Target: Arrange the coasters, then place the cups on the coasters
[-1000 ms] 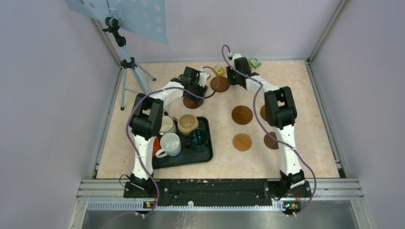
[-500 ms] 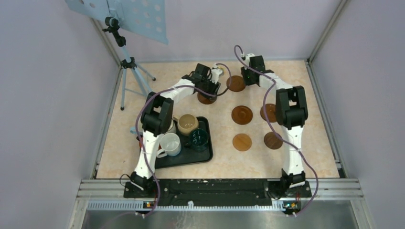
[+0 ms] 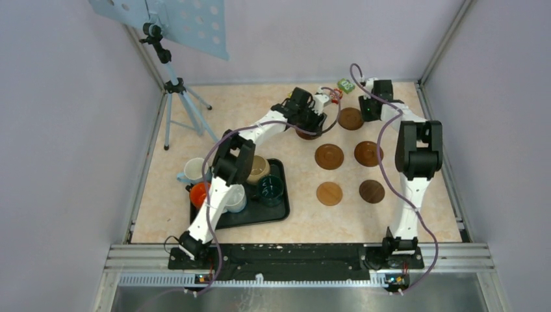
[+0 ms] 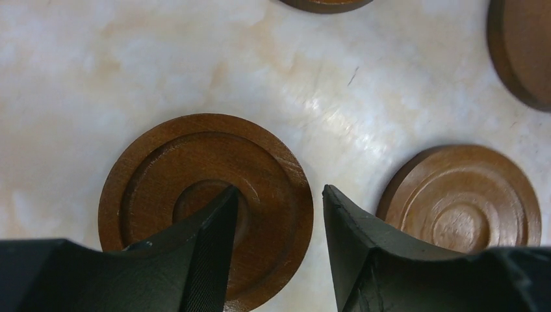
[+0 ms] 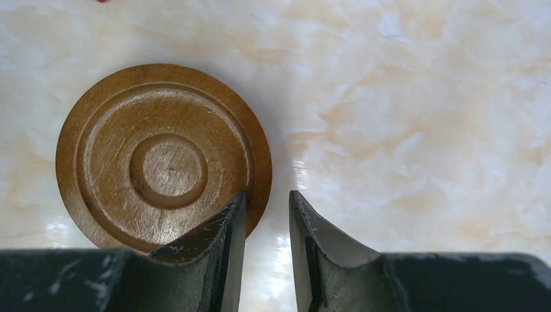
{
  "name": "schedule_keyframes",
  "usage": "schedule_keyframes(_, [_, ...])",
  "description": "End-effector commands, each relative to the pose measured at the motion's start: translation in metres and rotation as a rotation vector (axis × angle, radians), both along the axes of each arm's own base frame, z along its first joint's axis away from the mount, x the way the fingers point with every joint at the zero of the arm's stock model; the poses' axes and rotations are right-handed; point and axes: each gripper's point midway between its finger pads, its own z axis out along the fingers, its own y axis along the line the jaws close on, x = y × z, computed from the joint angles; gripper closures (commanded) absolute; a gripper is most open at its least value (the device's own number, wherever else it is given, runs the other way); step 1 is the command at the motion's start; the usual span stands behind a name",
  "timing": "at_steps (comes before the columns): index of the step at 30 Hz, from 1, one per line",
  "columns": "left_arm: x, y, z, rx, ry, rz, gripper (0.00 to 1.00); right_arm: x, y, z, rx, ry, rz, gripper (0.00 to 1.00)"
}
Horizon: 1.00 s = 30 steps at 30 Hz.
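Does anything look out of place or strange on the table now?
The white mug seems to stand inside the tray, at its far left corner. Nothing looks spilled or broken.

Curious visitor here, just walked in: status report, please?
Left fingers open astride dark coaster. Right fingers open at another coaster. Cups unplaced, in tray. Nothing blocking.

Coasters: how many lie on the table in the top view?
6 coasters: one partly under the left pincer, one beside the right pincer; two in the middle row; two nearest. None seems hidden.
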Motion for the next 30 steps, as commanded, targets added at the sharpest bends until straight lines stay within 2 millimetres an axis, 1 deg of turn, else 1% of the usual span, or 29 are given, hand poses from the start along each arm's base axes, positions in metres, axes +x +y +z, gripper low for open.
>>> schedule_keyframes(1, [-0.003, -0.034, -0.002, -0.064, 0.002, -0.042, 0.42, -0.029, -0.042, -0.012, -0.039, 0.093, -0.038, 0.70])
schedule_keyframes(6, [-0.005, -0.057, 0.002, -0.124, -0.020, -0.074, 0.36, -0.036, -0.068, -0.011, -0.036, 0.097, -0.066, 0.71])
schedule_keyframes(9, [-0.005, -0.069, 0.004, -0.149, -0.043, -0.083, 0.34, -0.039, -0.079, -0.010, -0.033, 0.099, -0.078, 0.70])
schedule_keyframes(13, [0.000, -0.077, 0.005, -0.174, -0.054, -0.078, 0.32, -0.042, -0.089, -0.009, -0.022, 0.099, -0.087, 0.71])
schedule_keyframes(16, [0.002, -0.082, 0.005, -0.185, -0.076, -0.080, 0.29, -0.045, -0.091, -0.010, -0.020, 0.108, -0.078, 0.71])
schedule_keyframes(20, [0.007, -0.086, 0.005, -0.195, -0.099, -0.075, 0.26, -0.050, -0.088, -0.012, -0.008, 0.118, -0.058, 0.71])
schedule_keyframes(30, [0.027, -0.083, 0.002, -0.184, -0.167, -0.033, 0.21, -0.055, -0.071, -0.015, 0.054, 0.131, 0.013, 0.70])
